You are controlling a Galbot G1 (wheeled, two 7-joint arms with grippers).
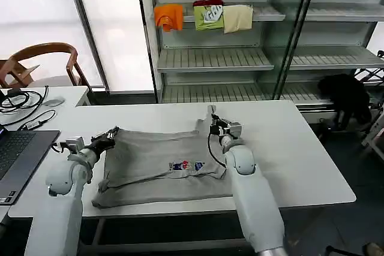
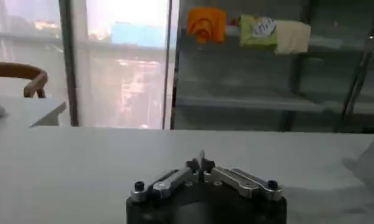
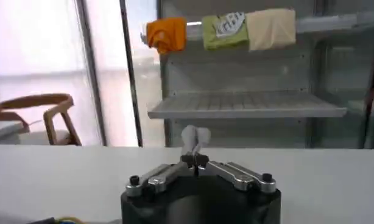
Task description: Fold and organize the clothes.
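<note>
A light grey T-shirt with a small multicoloured chest print lies spread on the white table. My left gripper is shut on the shirt's far left corner; in the left wrist view a thin sliver of cloth pokes up between the closed left gripper. At the far right corner, my right gripper pinches the shirt and lifts it slightly. The right wrist view shows a tuft of grey cloth standing out of the shut right gripper.
A laptop, cables and a mouse sit at the table's left, with a wooden chair behind. Shelves beyond the table hold orange, green and cream folded garments. A black garment hangs at the right.
</note>
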